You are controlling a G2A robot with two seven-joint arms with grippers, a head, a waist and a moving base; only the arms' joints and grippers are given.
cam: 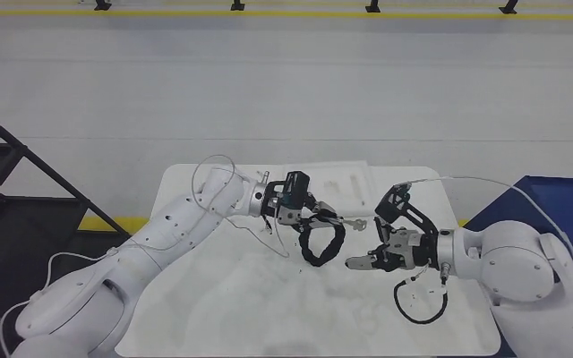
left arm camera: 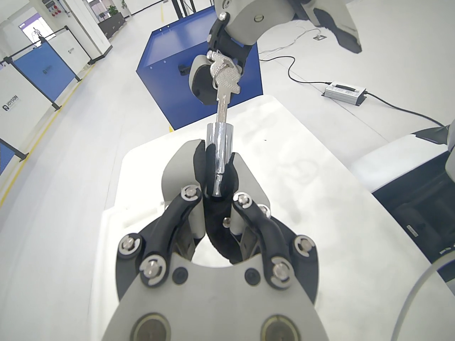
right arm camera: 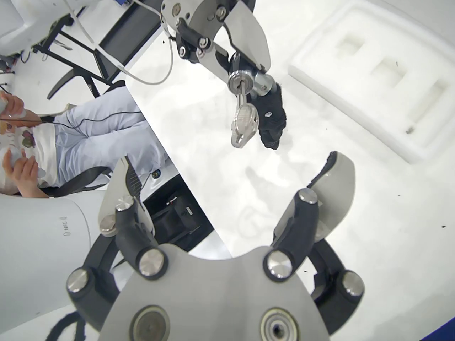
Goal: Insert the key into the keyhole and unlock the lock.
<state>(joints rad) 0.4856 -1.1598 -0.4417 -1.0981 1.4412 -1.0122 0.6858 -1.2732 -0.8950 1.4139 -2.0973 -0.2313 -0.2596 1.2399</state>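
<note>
Looking like the key (right arm camera: 243, 122) is already seated in the lock (right arm camera: 237, 82), which the left hand (left arm camera: 215, 159) clamps above the counter (right arm camera: 373, 214), so the wide-open right hand (right arm camera: 231, 170) just needs to pinch the key's head and twist, I reckon.

Key (left arm camera: 225, 83): I see plain silver, with a fine textured pattern on the head.
Lock (left arm camera: 220, 143): bright chrome barrel on my screen.
Cable loop (right arm camera: 272, 118): matt black.
Left gripper (left arm camera: 215, 156): I read pale grey fingers, black pads and links, silver pins.
Right gripper (right arm camera: 231, 164): the same grey and black.
Table (cam: 269, 304): white.
Foam tray (right arm camera: 373, 83): white.
Cabinet (left arm camera: 199, 72): I make it deep blue.
</note>
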